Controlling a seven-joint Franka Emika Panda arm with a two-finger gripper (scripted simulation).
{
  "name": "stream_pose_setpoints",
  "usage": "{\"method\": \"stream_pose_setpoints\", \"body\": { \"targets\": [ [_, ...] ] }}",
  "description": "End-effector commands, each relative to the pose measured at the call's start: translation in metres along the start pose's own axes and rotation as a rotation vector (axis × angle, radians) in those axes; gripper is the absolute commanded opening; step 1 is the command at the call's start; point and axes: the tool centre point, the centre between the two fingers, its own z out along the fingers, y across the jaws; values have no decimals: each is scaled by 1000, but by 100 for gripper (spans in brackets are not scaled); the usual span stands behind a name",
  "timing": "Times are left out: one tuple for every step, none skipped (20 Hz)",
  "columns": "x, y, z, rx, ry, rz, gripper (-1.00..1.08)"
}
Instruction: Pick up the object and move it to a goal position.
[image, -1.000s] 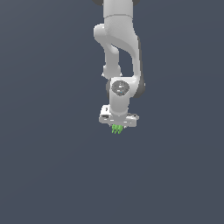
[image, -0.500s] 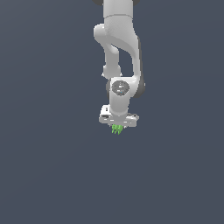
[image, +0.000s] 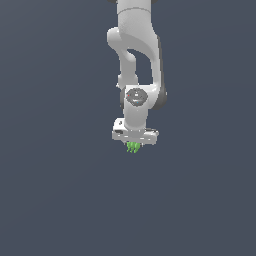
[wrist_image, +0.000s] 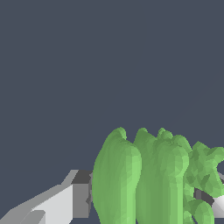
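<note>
The object (image: 133, 147) is a tiny bright green cluster of pointed, ridged lobes poking out just below the white hand of the arm in the exterior view. My gripper (image: 133, 145) is shut on it. In the wrist view the object (wrist_image: 148, 179) fills the lower part of the picture as several upright green lobes, and my gripper (wrist_image: 144, 205) holds it between one grey-and-white finger (wrist_image: 65, 199) on one side and a sliver of the other finger (wrist_image: 214, 203) on the other. The object hangs above the dark grey floor.
The white arm (image: 136, 65) reaches down from the top of the exterior view. Around it there is only uniform dark grey-blue ground (image: 55, 190). No goal marker shows in either view.
</note>
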Motion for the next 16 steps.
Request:
{"method": "stream_pose_setpoints", "body": {
  "targets": [
    [6,2,-13,0,1,0,-100],
    [9,2,-20,0,1,0,-100],
    [13,3,-26,0,1,0,-100],
    [16,4,-33,0,1,0,-100],
    [20,5,-41,0,1,0,-100],
    [24,6,-49,0,1,0,-100],
    [28,6,-57,0,1,0,-100],
    [32,7,-66,0,1,0,-100],
    [36,8,-75,0,1,0,-100],
    [41,9,-84,0,1,0,-100],
    [45,10,-93,0,1,0,-100],
    [50,11,-102,0,1,0,-100],
    [54,12,-111,0,1,0,-100],
    [59,13,-121,0,1,0,-100],
    [64,14,-130,0,1,0,-100],
    [68,15,-139,0,1,0,-100]
  ]
}}
